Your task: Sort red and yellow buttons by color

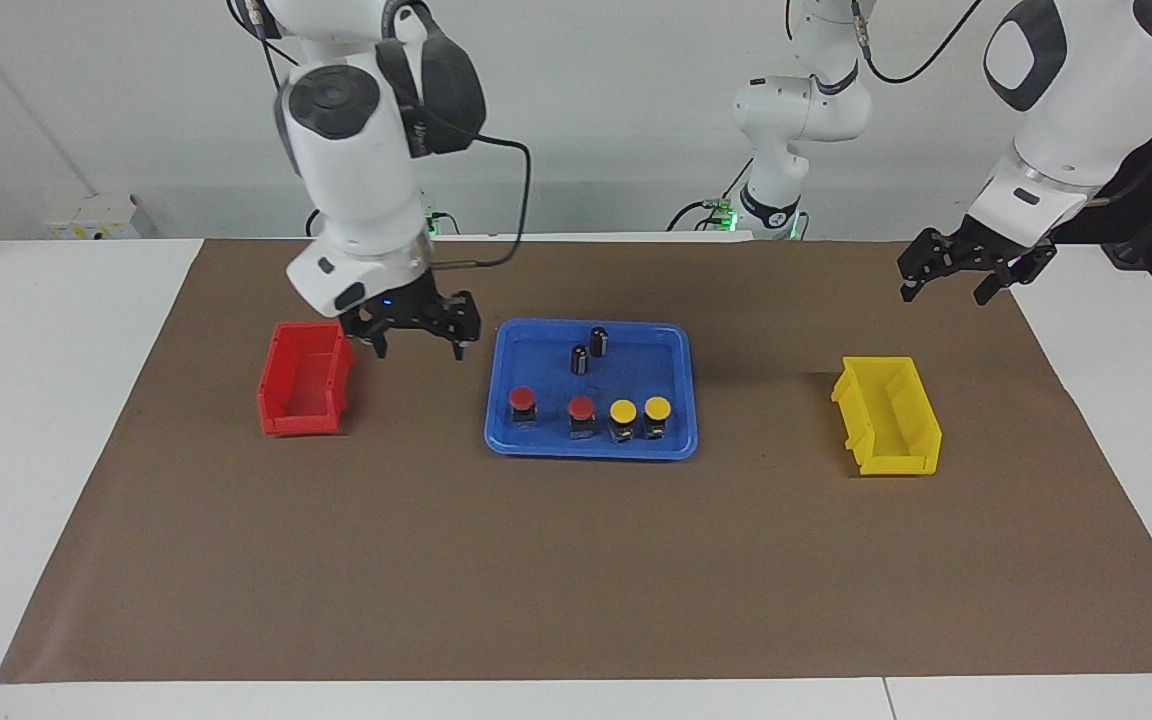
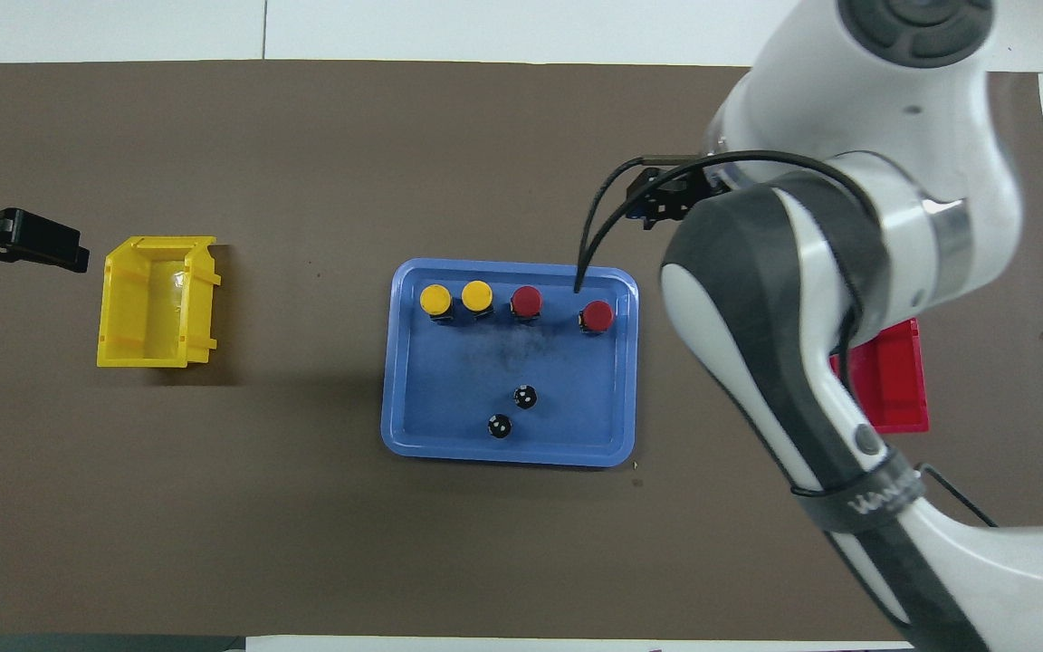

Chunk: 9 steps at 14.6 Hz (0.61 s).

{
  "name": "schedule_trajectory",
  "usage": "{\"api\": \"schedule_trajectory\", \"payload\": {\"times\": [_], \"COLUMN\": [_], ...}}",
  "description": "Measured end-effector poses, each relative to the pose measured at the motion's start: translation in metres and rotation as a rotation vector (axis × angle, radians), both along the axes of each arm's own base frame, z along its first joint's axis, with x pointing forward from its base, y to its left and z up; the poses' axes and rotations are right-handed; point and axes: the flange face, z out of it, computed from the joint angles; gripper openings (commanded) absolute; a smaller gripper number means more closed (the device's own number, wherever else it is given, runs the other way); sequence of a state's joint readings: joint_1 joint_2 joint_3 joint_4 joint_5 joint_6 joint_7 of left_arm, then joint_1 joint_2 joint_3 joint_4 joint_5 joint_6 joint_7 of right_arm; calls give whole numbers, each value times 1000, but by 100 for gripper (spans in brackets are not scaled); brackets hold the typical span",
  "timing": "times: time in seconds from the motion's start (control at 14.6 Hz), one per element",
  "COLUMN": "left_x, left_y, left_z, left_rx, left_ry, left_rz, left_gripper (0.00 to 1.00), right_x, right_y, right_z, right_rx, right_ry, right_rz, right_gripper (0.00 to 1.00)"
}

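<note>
**No button sorted yet: right gripper moves between red bin and tray**

We start from the right gripper (image 1: pixel 416 335). It hangs high with its fingers spread and nothing between them, over the brown paper in the gap between the red bin (image 1: pixel 304 380) and the blue tray (image 1: pixel 591 390). Seen from the tray's centre in the facing view, it stands at about ten o'clock.

The left gripper (image 1: pixel 946 278) is also spread and empty. It waits above the mat, at about one o'clock from the yellow bin (image 1: pixel 888 415), toward the left arm's end of the table.

All four buttons stand in one row in the blue tray, along the edge farther from the robots. From the right arm's end we count a red button (image 1: pixel 522 400), a second red button (image 1: pixel 581 408), then a yellow button (image 1: pixel 623 412) and a second yellow button (image 1: pixel 657 408). The two yellow ones look almost touching. Two black cylinders (image 1: pixel 588 350) stand in the tray nearer to the robots.

Both bins look empty, so we judge the sorting has not begun and the first pick is in hand. The next move probably asks the right gripper to go over the outer red button at about four o'clock from it, then to descend straight and close on the cap or base. It should keep clear of the tray rim and of the neighbouring red button.
</note>
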State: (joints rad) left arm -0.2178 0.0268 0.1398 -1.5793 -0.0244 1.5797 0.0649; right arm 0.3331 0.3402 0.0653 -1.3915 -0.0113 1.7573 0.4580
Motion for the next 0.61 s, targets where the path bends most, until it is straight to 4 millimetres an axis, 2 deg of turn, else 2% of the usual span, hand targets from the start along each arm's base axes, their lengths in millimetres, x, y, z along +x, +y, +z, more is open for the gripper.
{"api": "schedule_trajectory", "payload": {"times": [0.14, 0.34, 0.48, 0.61], "left_x": [0, 0, 0, 0], "left_y": [0, 0, 0, 0], "left_z": [0, 0, 0, 0], "left_rx": [0, 0, 0, 0], "left_ry": [0, 0, 0, 0], "left_rz": [0, 0, 0, 0], "left_gripper": [100, 100, 100, 100], "right_x": [-4, -19, -34, -46], "right_y": [24, 33, 45, 54], "right_z": [-39, -97, -116, -127], "right_rx": [12, 7, 2, 1], "right_ry": [-24, -13, -1, 1], "right_rz": [20, 32, 42, 46], "right_gripper": [100, 100, 100, 100]}}
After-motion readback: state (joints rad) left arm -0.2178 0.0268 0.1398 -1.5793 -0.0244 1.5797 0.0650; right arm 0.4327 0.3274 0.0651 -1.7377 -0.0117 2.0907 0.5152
